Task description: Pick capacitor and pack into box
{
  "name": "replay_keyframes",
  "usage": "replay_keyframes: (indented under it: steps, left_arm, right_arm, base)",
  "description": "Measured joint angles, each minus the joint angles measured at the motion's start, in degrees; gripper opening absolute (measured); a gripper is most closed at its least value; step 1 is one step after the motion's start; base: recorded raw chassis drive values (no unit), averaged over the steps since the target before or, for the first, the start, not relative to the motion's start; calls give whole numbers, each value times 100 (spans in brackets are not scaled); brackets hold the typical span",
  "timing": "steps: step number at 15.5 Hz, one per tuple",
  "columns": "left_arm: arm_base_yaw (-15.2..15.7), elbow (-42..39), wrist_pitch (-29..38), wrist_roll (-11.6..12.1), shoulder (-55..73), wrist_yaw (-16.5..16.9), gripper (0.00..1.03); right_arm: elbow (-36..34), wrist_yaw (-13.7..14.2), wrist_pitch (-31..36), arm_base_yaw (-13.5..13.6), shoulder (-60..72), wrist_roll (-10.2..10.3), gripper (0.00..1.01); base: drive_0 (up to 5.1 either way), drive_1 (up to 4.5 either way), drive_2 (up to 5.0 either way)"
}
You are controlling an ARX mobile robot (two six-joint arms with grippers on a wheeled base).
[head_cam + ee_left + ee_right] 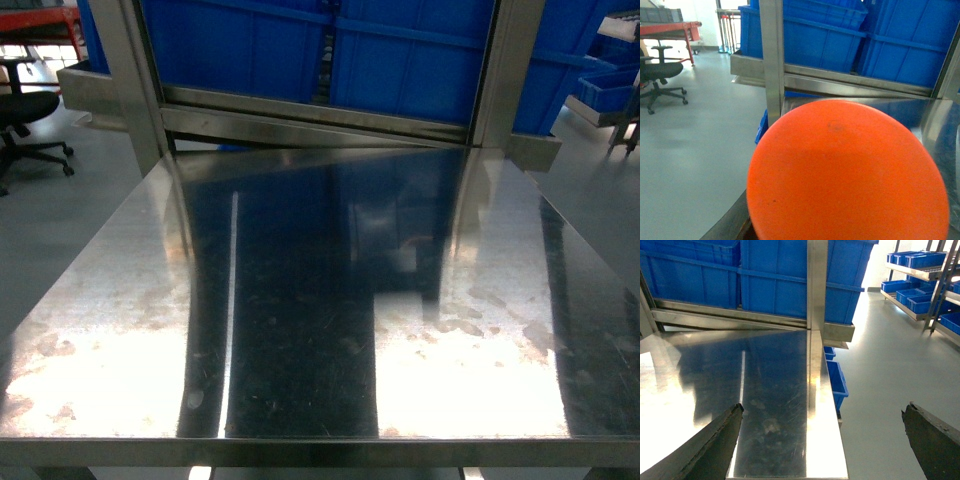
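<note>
Capacitor (pixel 847 172) is how we read the big orange disc filling our left wrist view: it sits so close to the lens that only its flat face shows, blurred, and we judge it is carried at the left gripper, though the fingers themselves are hidden, closed on it. In the head view neither arm appears; we see only the bare steel tabletop (pixel 300 340), with blue bins (pixel 400 50) stacked behind the frame at the far side. The pink box is in none of our views.

Our right gripper (pixel 822 437) is spread wide with nothing between its dark fingers (pixel 715 442), hovering above the right edge of the tabletop, the grey floor (pixel 890 365) and a rack of small blue bins (pixel 912 260) off to the right.

We judge that the pick is done and the carry is in hand. The next move calls for finding the box first, since we cannot place into what we cannot see, then bringing the left arm over its opening and releasing low. A piece this close to the camera could slip unnoticed.
</note>
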Motion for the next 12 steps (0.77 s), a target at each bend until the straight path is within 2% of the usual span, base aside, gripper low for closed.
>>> replay_keyframes:
  steps: [11, 12]
  left_arm:
    - [0, 0, -1202, 0, -1193, 0, 44]
    - [0, 4, -1799, 0, -1604, -2, 44]
  right_arm:
    - [0, 0, 2, 0, 0, 0, 98]
    - [0, -2, 2, 0, 0, 0, 98]
  base:
    - [0, 0, 0]
    - [0, 0, 0]
